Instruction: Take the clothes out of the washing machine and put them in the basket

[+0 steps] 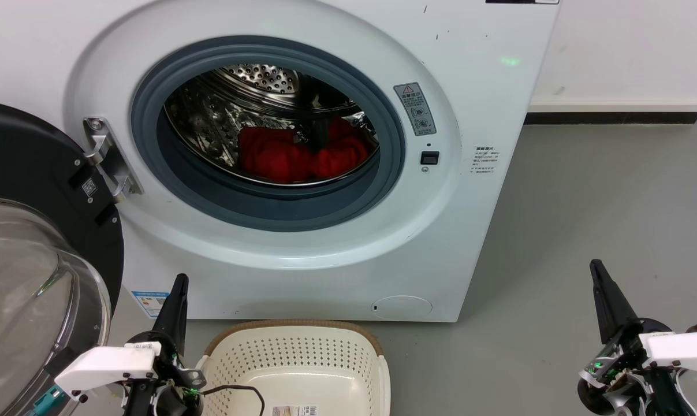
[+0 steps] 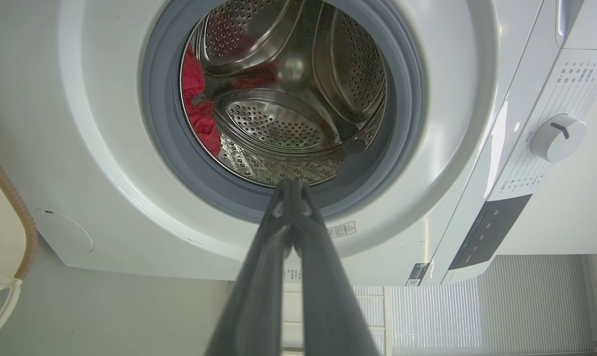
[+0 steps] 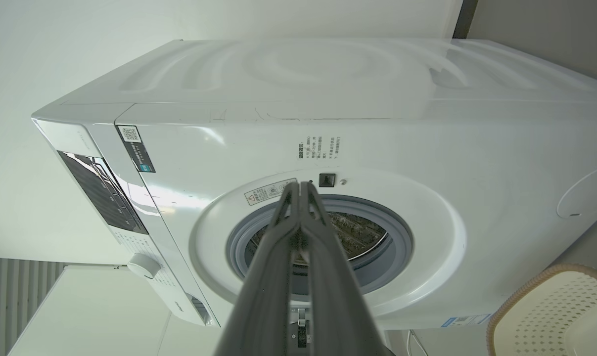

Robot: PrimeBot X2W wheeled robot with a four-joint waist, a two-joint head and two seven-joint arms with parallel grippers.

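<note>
1. the clothes (image 1: 299,153) lie as one red heap low in the perforated steel drum (image 1: 256,78), behind the grey rubber ring; how many garments are in the heap cannot be told.
2. one washing machine (image 1: 469,86), with its one glass door (image 1: 30,277) swung out at the left of the port.
3. one basket (image 1: 293,352) stands on the grey floor (image 1: 585,202) just in front of the machine, below the port.
4. the left gripper (image 1: 181,281) has its two fingers pressed together tip to tip, holding nothing, just beside the basket's left rim.
5. the right gripper (image 1: 595,266) is closed the same way and holds nothing. it is over the floor, well apart from the basket.
</note>
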